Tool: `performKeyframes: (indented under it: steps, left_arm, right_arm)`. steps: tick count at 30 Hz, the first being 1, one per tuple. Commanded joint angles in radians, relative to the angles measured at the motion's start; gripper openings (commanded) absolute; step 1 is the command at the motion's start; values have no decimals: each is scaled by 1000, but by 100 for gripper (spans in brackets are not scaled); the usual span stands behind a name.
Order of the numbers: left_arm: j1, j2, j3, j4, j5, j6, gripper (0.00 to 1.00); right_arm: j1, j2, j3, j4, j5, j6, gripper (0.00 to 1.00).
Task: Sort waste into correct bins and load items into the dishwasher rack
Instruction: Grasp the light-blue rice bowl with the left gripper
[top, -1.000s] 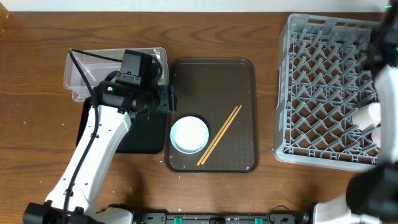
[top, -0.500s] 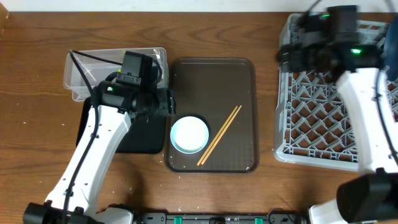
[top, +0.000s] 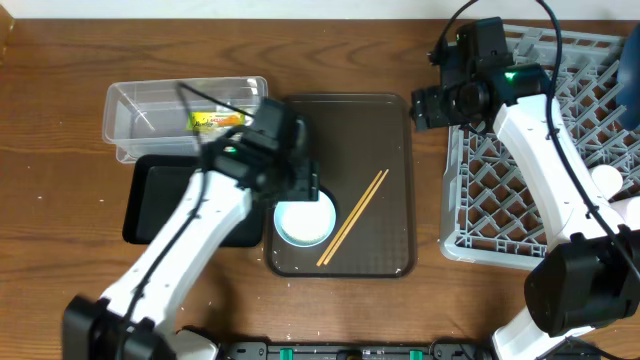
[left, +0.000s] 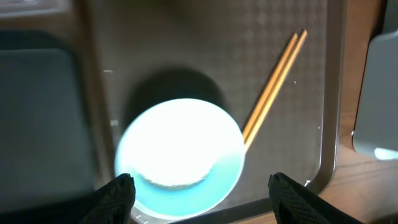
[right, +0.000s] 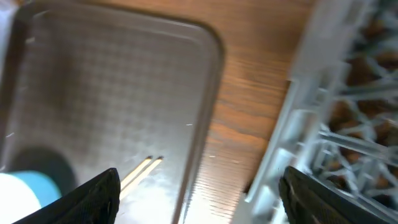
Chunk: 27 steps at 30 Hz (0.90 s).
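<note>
Left hand (left: 200, 198), spread wide, has shifted from the black tub (top: 150, 205) to hover over the bowl (left: 180, 149) on the tray (top: 380, 130). The wrapper (top: 217, 121) now lies in the clear tub (top: 130, 100). I judge bowl pickup next.

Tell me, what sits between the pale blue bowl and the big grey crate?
In the overhead view, the wooden chopsticks lie between them on the brown tray, then a strip of bare table.

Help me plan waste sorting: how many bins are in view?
2. The clear tub, wrapper inside, sits left of the tray; the black tub lies nearer the robot, partly under the left arm.
</note>
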Motion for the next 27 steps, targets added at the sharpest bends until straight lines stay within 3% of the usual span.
performKeyframes:
  steps: [1,11,16,20,27]
  left_arm:
    - [-64,67,-15,29,-9,-29,72]
    - [-177,294,-15,65,-10,-92,61]
    - [-177,334,-15,90,-19,-92,27]
    - [-177,333,-15,109,-39,-92,8]
    - [-161,274,19,72,-40,-79,6]
  right_arm:
    - [-6,-2,-4,-4,93,48,81]
    - [-6,-2,-4,-11,93,47,83]
    - [-6,-2,-4,-11,93,47,83]
    - [-6,-2,-4,-18,93,47,83]
    - [-8,-2,-4,-25,94,47,83]
